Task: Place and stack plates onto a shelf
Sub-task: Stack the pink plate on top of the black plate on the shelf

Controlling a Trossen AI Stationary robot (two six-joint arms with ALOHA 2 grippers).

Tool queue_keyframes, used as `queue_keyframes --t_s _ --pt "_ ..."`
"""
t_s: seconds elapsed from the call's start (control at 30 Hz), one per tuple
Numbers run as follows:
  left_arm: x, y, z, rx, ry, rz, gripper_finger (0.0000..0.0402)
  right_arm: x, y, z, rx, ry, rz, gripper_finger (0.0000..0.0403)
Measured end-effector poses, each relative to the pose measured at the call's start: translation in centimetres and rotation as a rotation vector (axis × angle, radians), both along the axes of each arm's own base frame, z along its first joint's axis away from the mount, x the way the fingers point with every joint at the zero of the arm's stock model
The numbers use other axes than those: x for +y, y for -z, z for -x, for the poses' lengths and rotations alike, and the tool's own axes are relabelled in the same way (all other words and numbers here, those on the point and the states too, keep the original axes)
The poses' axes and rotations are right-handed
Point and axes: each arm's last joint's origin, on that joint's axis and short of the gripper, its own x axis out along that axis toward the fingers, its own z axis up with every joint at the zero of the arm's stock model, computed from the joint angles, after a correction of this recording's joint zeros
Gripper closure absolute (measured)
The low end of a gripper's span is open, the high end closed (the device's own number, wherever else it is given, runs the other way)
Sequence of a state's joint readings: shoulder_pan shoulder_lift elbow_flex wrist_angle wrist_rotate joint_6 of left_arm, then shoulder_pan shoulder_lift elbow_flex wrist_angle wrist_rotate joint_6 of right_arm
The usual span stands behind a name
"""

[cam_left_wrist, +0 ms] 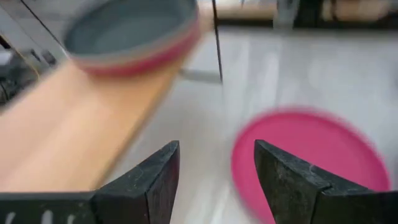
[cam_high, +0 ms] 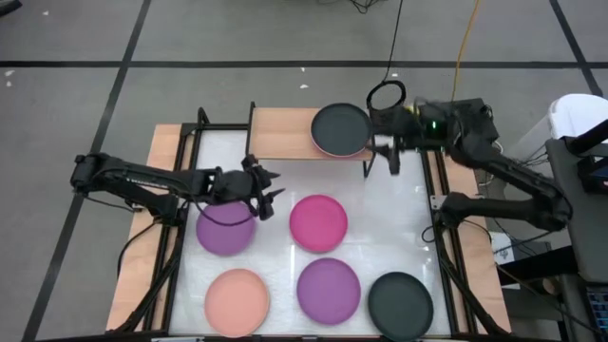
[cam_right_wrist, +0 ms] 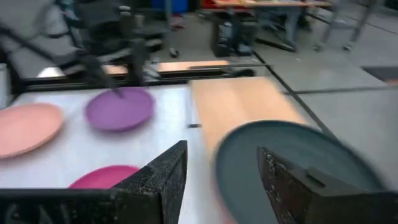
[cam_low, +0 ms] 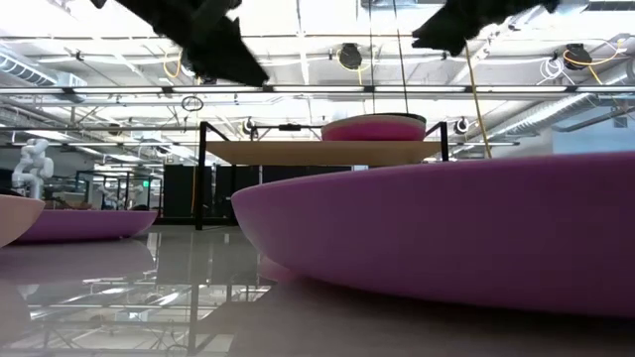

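The shelf [cam_high: 285,133], a low light-wood board on black legs, stands at the table's far edge. A black plate [cam_high: 339,129] lies on it, stacked on a magenta plate [cam_left_wrist: 146,59]. A purple plate [cam_high: 225,231], a magenta plate [cam_high: 318,223], a peach plate [cam_high: 237,299], a second purple plate [cam_high: 329,290] and a black plate [cam_high: 400,302] lie flat on the table. No cream plate shows. My left gripper [cam_high: 271,190] [cam_left_wrist: 216,146] hovers open between the far purple plate and the magenta one. My right gripper [cam_high: 383,160] [cam_right_wrist: 222,146] hovers open beside the shelf's right end, near the stack.
The left half of the shelf's board [cam_right_wrist: 239,102] is bare. Black frame rails [cam_high: 180,237] run along the table's left and right sides. Cables [cam_high: 385,95] hang behind the shelf. A wood table edge [cam_high: 142,266] shows on the left.
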State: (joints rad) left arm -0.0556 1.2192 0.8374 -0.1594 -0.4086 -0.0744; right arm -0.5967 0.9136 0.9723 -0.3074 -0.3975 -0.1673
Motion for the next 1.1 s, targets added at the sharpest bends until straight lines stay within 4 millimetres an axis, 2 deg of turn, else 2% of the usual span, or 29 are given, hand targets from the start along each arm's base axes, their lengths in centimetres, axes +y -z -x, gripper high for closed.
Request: queue_keyframes --t_s 0.17,0.3,0.37,0.43,0.53,0.67,0.8,0.9,1.1 --pt "-0.7 1.5 0.0 0.189 0.014 0.159 0.0190 2.5 3.8 0.1 -0.126 -0.093 0.003 0.0227" --pt "-0.6 1.9 0.1 0.327 -0.087 0.296 0.0190 3.6 5.4 0.3 -0.222 -0.142 0.023 0.0227" --pt "-0.8 2.3 -0.1 0.427 -0.060 0.299 0.0190 4.0 5.8 0.3 -0.252 -0.155 0.034 0.0227" --pt "-1.3 2.7 -0.4 0.523 0.029 0.242 0.0190 4.3 6.0 0.3 -0.271 -0.158 0.044 0.0227" --pt "-2.3 3.4 -1.7 0.562 0.222 0.071 0.0190 4.6 6.4 0.2 -0.257 -0.144 0.042 0.0227" --pt "-4.1 5.8 -3.8 0.617 0.464 -0.139 0.0190 5.1 6.8 0.1 -0.246 -0.155 0.039 0.0227" --pt "-6.0 8.6 -4.9 0.704 0.668 -0.308 0.0190 5.3 7.1 0.0 -0.237 -0.171 0.046 0.0227" --pt "-6.9 10.1 -5.7 0.715 0.693 -0.409 0.0190 5.4 7.1 0.0 -0.236 -0.177 0.056 0.0227" --pt "-8.1 11.0 -7.3 0.615 0.742 -0.538 0.0190 5.4 7.1 0.0 -0.234 -0.178 0.055 0.0227"
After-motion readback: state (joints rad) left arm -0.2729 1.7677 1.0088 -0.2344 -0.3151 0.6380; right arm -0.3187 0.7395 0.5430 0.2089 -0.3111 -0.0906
